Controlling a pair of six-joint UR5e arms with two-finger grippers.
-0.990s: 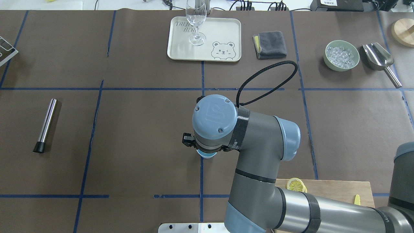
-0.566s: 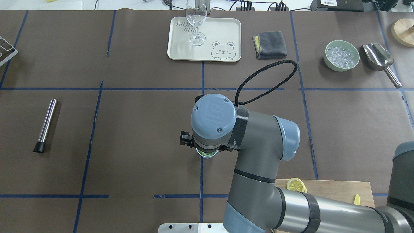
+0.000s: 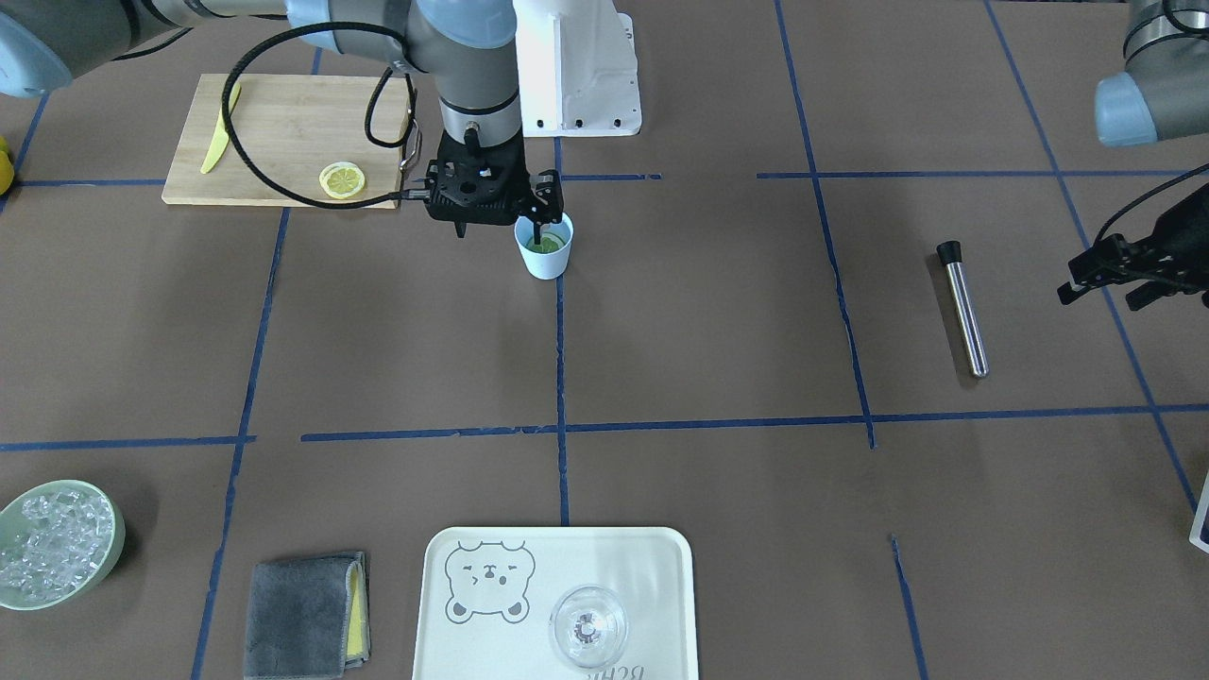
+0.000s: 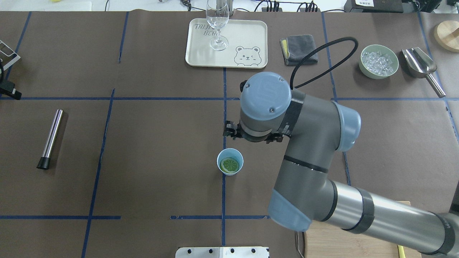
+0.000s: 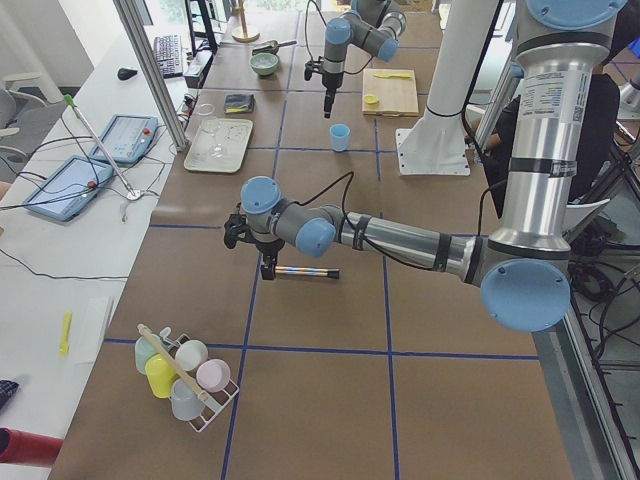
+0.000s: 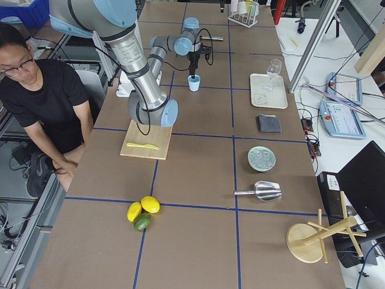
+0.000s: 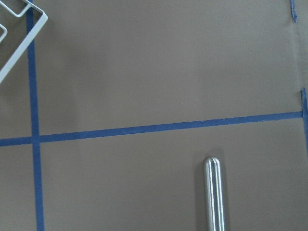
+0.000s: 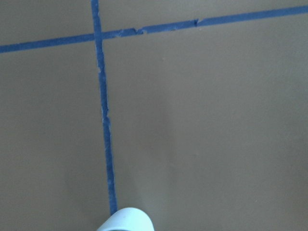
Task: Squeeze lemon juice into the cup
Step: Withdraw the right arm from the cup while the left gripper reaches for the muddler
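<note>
Lemon slice (image 4: 230, 165) is lying flat inside the light-blue cup (image 4: 218, 162) mid-frame on the surface (image 4: 143, 143), and the right hand (image 3: 499, 225) hangs just above-right of it, empty, fingers looking spread, so I'd say squeezing's basically done.

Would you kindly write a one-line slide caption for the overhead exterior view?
Thin round green lemon slice resting flat inside the small light-blue plastic cup, right arm poised beyond it.

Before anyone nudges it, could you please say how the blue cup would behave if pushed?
The cup looks plastic and holds only a lemon slice, so it is probably light and easily slid. Its tapered, narrower base suggests it may tip.
</note>
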